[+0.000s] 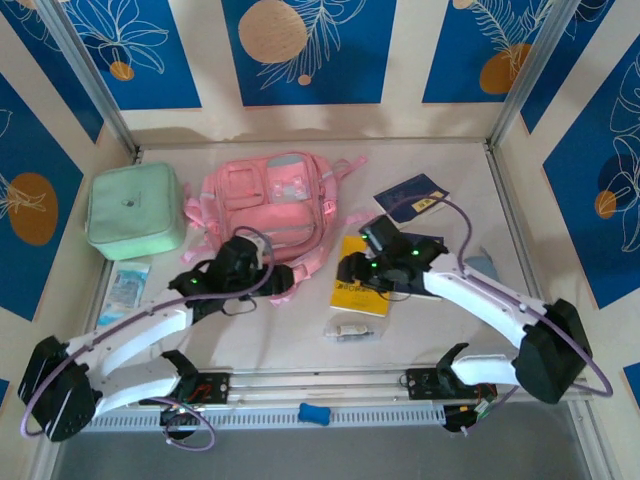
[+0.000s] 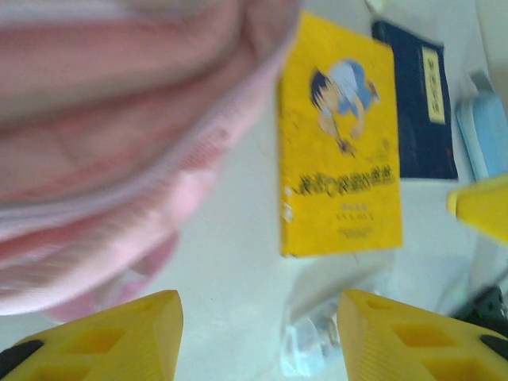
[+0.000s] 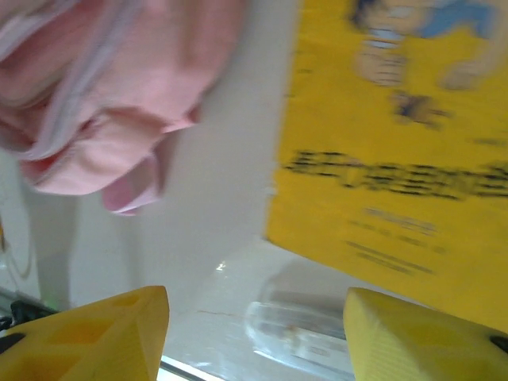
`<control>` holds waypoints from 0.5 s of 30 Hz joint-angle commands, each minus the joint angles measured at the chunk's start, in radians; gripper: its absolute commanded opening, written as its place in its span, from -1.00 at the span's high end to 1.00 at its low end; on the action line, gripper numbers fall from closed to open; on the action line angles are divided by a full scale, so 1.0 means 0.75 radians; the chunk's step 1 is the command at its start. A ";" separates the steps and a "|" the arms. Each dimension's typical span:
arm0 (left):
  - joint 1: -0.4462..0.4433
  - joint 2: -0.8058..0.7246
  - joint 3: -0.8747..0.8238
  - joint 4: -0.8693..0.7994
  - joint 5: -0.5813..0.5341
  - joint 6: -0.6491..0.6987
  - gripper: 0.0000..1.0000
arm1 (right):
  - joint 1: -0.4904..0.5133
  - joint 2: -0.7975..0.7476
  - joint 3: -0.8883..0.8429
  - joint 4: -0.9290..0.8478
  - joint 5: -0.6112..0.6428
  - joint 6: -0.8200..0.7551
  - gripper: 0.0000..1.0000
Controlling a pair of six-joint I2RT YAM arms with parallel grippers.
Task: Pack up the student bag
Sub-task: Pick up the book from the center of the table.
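Yellow fingers (image 2: 119,341) of the left gripper (image 2: 258,317) stand spread and empty at the near edge of the student bag (image 1: 265,200), which lies flat on the table (image 1: 300,335). The right gripper (image 3: 254,317), also spread and empty, hovers just right of the bag, by a yellow book (image 3: 397,159).

A pale table (image 1: 290,335) is enclosed by cream walls (image 1: 210,60) (blue leaf-printed panels (image 1: 310,70) are set in them).

Case (image 1: 135,210) left of bag (image 1: 268,205), book (image 1: 362,288) right
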 commanded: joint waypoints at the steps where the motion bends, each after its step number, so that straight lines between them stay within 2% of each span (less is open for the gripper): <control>1: -0.116 0.122 0.012 0.205 -0.019 -0.134 -0.08 | -0.142 -0.097 -0.119 -0.120 -0.178 -0.080 -0.19; 3: -0.193 0.214 0.044 0.289 -0.045 -0.128 -0.11 | -0.198 -0.154 -0.185 -0.106 -0.189 -0.127 -0.19; 7: -0.249 0.388 0.084 0.436 -0.086 -0.177 -0.13 | -0.397 -0.188 -0.331 0.012 -0.398 -0.136 -0.17; 12: -0.274 0.599 0.142 0.589 -0.096 -0.207 -0.12 | -0.464 -0.120 -0.384 0.115 -0.424 -0.179 -0.12; 15: -0.279 0.675 0.185 0.571 -0.141 -0.205 -0.11 | -0.495 -0.059 -0.371 0.134 -0.424 -0.206 -0.11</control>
